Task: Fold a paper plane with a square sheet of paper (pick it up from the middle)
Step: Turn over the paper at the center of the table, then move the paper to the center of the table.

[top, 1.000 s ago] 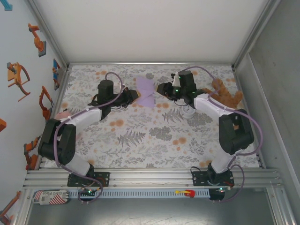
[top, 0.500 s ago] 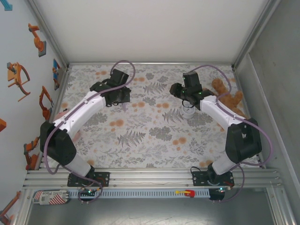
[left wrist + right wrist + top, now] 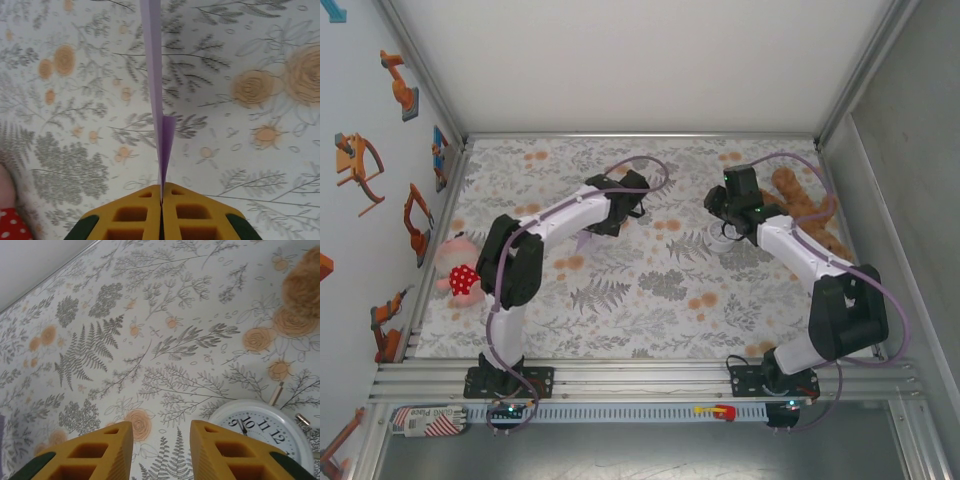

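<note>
Two yellow fingers of my left gripper (image 3: 161,189) are pinched tight on the thin lavender paper sheet (image 3: 152,75). It is folded and stands on its edge. Its long side runs straight out from the fingers, over the far half of the flower tablecloth (image 3: 250,150). My right gripper (image 3: 161,432) hangs apart to the right, fingers spread, holding nothing, above the round white clock (image 3: 260,435). I think it must reach left.

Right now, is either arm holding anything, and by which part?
The left fingers pinch the folded paper by one end, with the sheet edge-on to the wrist camera. The right fingers stand open and hold nothing.
</note>
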Controlling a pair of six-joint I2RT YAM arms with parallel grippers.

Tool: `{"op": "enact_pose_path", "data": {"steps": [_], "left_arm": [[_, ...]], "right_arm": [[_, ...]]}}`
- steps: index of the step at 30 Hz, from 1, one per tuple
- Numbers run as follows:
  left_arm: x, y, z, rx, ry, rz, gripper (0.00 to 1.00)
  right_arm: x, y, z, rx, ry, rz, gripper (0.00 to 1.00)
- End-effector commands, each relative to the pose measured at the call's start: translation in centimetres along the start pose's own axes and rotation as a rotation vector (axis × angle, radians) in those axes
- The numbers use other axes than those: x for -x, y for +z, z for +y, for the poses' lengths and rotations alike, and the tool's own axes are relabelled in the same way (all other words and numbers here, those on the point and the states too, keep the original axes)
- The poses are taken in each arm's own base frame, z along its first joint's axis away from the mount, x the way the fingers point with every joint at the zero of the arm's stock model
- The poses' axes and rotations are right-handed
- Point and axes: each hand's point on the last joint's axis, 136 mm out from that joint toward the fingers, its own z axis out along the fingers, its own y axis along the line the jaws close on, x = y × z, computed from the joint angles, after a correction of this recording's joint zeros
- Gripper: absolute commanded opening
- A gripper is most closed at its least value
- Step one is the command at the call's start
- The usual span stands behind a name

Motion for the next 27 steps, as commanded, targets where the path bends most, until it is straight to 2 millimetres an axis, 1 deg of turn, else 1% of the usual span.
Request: {"op": "enact_pose_path", "data": {"steps": [1,4,6,7,8,9,10,12,14,16,18,19,20,21,23,26,27], "left_arm": [[-0.7,-0.1,-2.3,-0.087,-0.060,0.054,0.14],[-1.1,-0.4,-5.7,-0.271,-0.111,0.086,0.21],[-1.1,-1.1,-7.9,-0.413,-0.142,0.098,0.30],[-1.0,-1.5,-8.6,-0.463,-0.152,0.098,0.36],[-0.9,-2.0,-9.0,-0.504,-0.164,0.098,0.42],[-0.8,-2.4,-9.2,-0.537,-0.177,0.095,0.46],[-0.5,-3.0,-9.4,-0.580,-0.192,0.084,0.50],[-0.1,-4.1,-9.1,-0.654,-0.232,0.063,0.55],[0.4,-4.4,-8.1,-0.715,-0.299,0.046,0.58],[0.5,-4.3,-6.2,-0.750,-0.384,0.037,0.61],[0.4,-3.5,-4.0,-0.765,-0.470,0.028,0.64],[0.0,-2.8,-2.8,-0.760,-0.510,0.026,0.66],[-0.2,-2.3,-1.4,-0.751,-0.552,0.020,0.67],[-0.7,-1.7,-0.5,-0.743,-0.579,0.023,0.68],[-1.6,-0.8,2.0,-0.723,-0.638,0.028,0.69],[-2.8,-0.3,5.0,-0.681,-0.700,0.015,0.74],[-3.0,-0.3,5.8,-0.669,-0.713,0.007,0.76]], "right_arm": [[-0.5,0.5,-1.3,-0.032,0.064,0.015,0.34],[-0.7,0.9,-1.7,-0.041,0.074,0.027,0.34],[-0.8,1.1,-1.7,-0.040,0.075,0.032,0.34],[-0.9,1.2,-1.6,-0.036,0.073,0.040,0.34],[-0.9,1.4,-1.2,-0.023,0.063,0.052,0.34],[-1.1,1.7,-0.9,-0.011,0.051,0.071,0.34],[-1.4,2.1,-0.4,0.000,0.039,0.101,0.34],[-2.3,3.0,0.7,0.046,0.022,0.169,0.33],[-3.4,3.8,2.6,0.124,0.003,0.234,0.31],[-4.6,4.3,4.4,0.173,-0.025,0.278,0.31],[-6.2,4.7,6.5,0.215,-0.060,0.319,0.31],[-7.2,4.9,7.8,0.244,-0.078,0.340,0.30],[-8.4,5.2,9.1,0.270,-0.090,0.367,0.30],[-9.3,5.4,10.2,0.292,-0.098,0.385,0.30],[-12.0,5.7,12.9,0.343,-0.123,0.441,0.28],[-15.6,5.8,16.4,0.397,-0.163,0.508,0.28],[-16.6,5.9,17.1,0.404,-0.174,0.527,0.28]]}}
